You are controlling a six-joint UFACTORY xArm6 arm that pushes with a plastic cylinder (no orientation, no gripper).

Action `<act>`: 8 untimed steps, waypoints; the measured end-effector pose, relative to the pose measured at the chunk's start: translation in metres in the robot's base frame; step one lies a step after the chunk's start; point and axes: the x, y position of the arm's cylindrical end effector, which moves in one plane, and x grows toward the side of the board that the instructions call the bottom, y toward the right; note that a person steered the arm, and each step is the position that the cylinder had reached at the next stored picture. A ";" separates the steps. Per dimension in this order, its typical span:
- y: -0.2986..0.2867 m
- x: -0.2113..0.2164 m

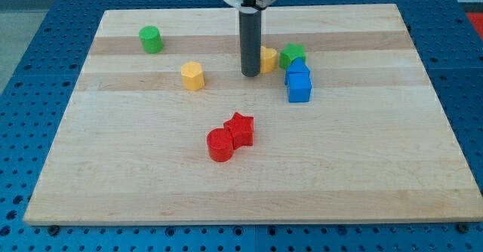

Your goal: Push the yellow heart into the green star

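The yellow heart [267, 59] lies on the wooden board near the view's top, its left part hidden behind my rod. The green star [293, 55] sits just to its right, very close or touching. My tip [250, 74] rests on the board against the heart's left side, slightly toward the view's bottom.
Two blue blocks [299, 81] sit together just below the green star. A yellow hexagonal block [193, 76] is left of my tip. A green cylinder [151, 39] is at the top left. A red cylinder [220, 145] and red star [241, 128] touch at centre.
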 end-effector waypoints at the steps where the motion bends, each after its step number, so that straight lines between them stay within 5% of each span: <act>1: 0.000 0.000; 8: -0.002 -0.023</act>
